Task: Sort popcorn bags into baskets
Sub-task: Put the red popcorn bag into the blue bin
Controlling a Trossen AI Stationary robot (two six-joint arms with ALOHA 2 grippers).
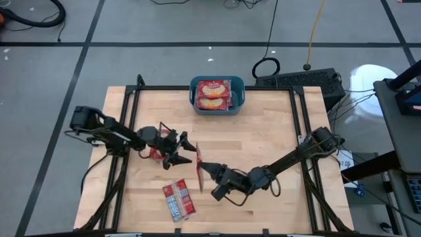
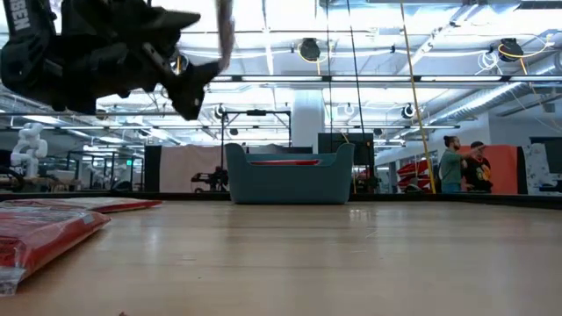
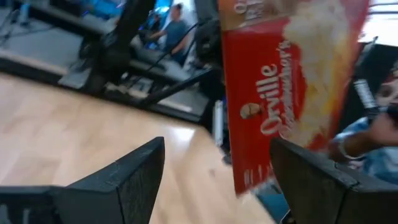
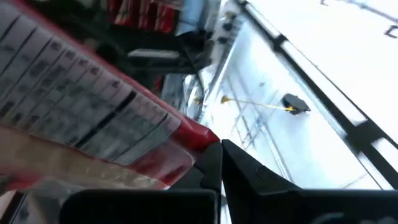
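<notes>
Nearest the low camera, a red popcorn bag (image 2: 39, 239) is lying flat on the wooden worktop (image 2: 334, 254), at about eight o'clock in that view. Seen from above, we are watching the right gripper (image 1: 205, 166) near the worktop's centre, its fingers closed tight on the edge of another popcorn bag (image 1: 198, 166), which is standing on edge and clear of the wood. Facing it from nine o'clock, the left gripper (image 1: 179, 149) is waiting with its fingers (image 3: 124, 180) spread wide apart and nothing between them; its wrist camera is showing the held bag's printed red face (image 3: 286, 93) just beyond the fingertips. Under that gripper we are seeing part of one more red bag (image 1: 156, 154) on the wood. Toward six o'clock, a bag (image 1: 179, 199) is lying with its red-and-white back up. At twelve o'clock, by the far edge, the teal basket (image 1: 241, 84) is holding a pile of overlapping bags (image 1: 213, 95), labels up. Beyond the worktop, two people (image 2: 463, 165) are standing in the room.
</notes>
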